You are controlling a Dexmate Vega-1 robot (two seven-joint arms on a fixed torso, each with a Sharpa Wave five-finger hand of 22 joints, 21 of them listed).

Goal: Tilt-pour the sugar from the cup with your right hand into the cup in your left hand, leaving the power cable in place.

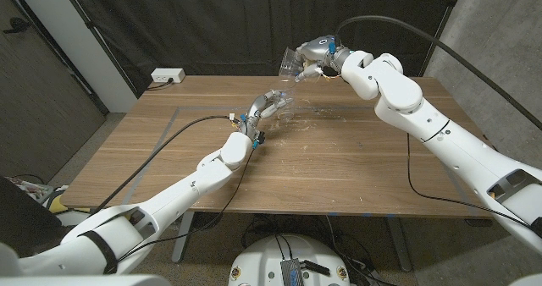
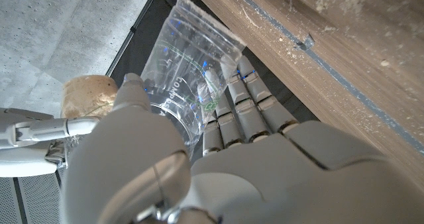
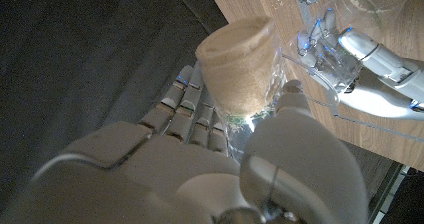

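Observation:
My right hand [image 1: 320,52] is raised above the table's far side and grips a clear plastic cup [image 1: 292,63] tilted toward my left. In the right wrist view this cup [image 3: 238,65] holds light brown sugar, with my right hand [image 3: 199,164] wrapped around it. Lower down and nearer, my left hand [image 1: 261,110] holds a second clear cup [image 1: 284,108] just over the tabletop. This cup [image 2: 185,65] looks empty between the fingers [image 2: 242,111] of my left hand. The sugar cup [image 2: 86,95] hangs apart from it. A black cable [image 1: 174,134] of my left arm hangs above the table's left part.
A white power strip [image 1: 167,76] sits at the table's far left corner. Grey tape lines [image 1: 356,117] mark a rectangle on the wooden table [image 1: 339,167]. A thick black hose [image 1: 406,25] arcs behind my right arm. Dark curtains hang beyond the far edge.

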